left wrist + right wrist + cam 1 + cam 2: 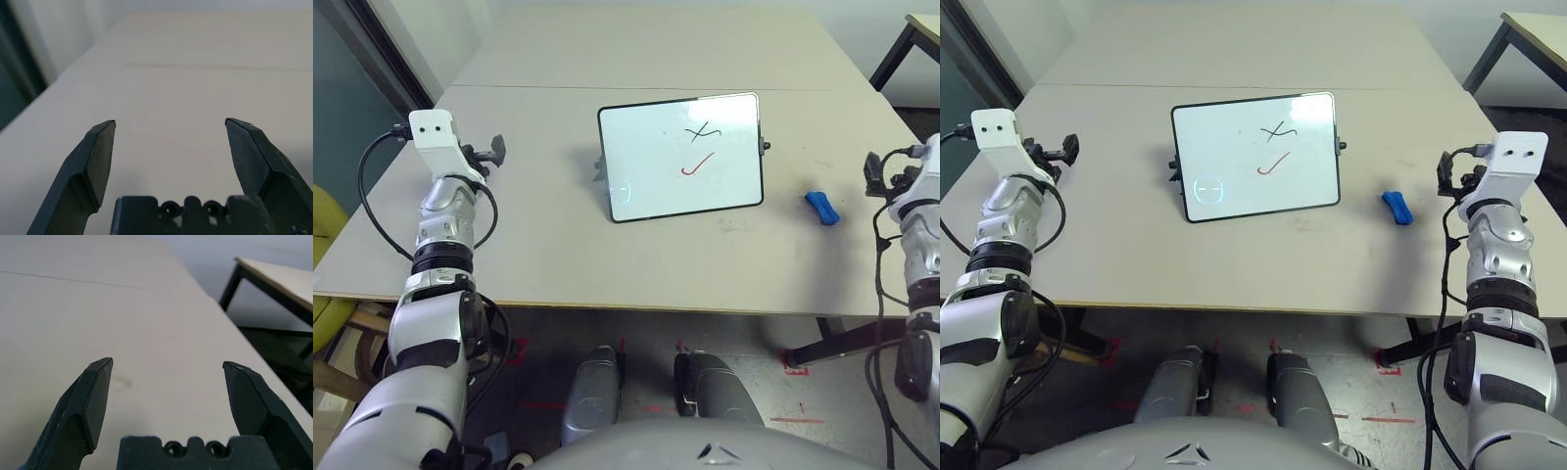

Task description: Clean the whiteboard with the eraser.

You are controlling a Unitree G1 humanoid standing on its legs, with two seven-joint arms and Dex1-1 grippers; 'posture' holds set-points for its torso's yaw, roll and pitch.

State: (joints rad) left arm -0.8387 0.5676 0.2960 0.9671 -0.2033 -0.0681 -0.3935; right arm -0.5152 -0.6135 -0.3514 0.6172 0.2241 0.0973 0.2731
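Both tools, left (170, 120) and right (167, 362), stand wide and empty over the worktop (1234, 264)! Just inward of the right one lies the blue eraser (1398, 208); farther inward, between both, the marked whiteboard (1255, 157).

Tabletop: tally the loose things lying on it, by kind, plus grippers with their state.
Whiteboard: 1
Blue eraser: 1
Total loose things: 2
Grippers, both open and empty: 2 (left gripper, right gripper)
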